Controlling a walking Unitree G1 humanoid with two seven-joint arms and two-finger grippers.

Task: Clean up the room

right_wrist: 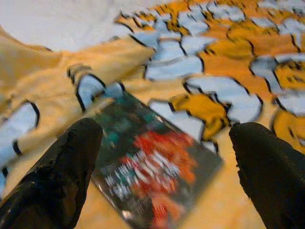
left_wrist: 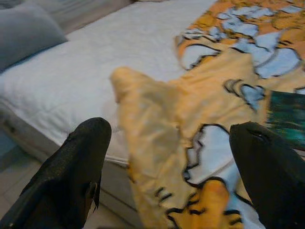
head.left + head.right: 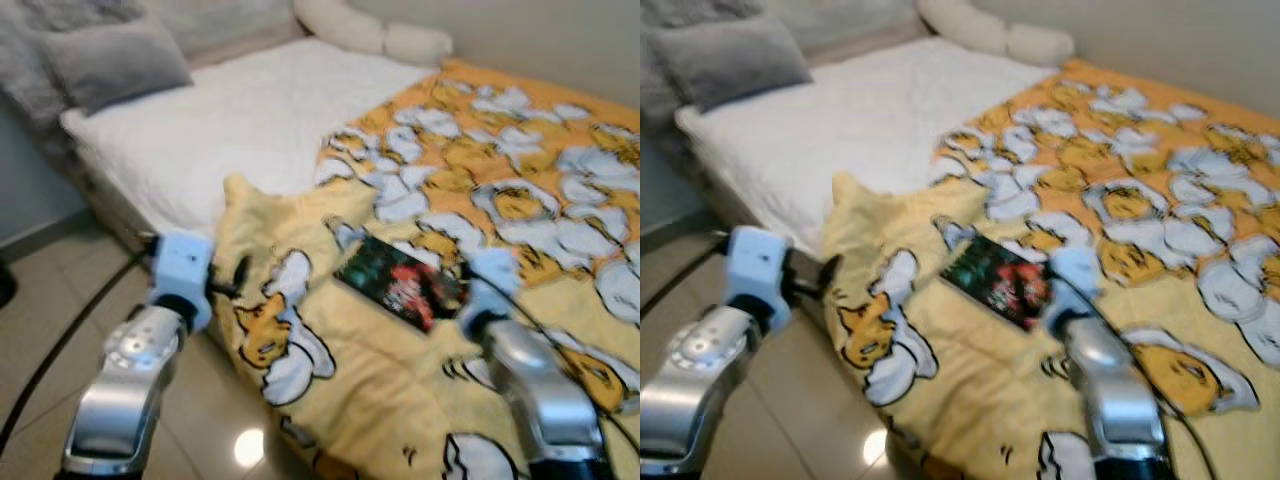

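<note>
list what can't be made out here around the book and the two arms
- Book cover: motion blur in the right wrist view leaves its print unreadable.
- Right gripper fingers: hidden behind its own wrist in the eye views.
- Bed far side: cut off by the frame edge.
- Blanket underside: hidden by its own folds.

A bed stood along the wall, its white mattress bare toward the head end. A grey pillow lay at the head corner, against a fuzzy grey cushion behind it. A long cream bolster rested along the far edge by the wall. Beige floor tiles ran beside the bed, shining with a bright spot of reflected light. A black cable trailed from the left gripper.
</note>
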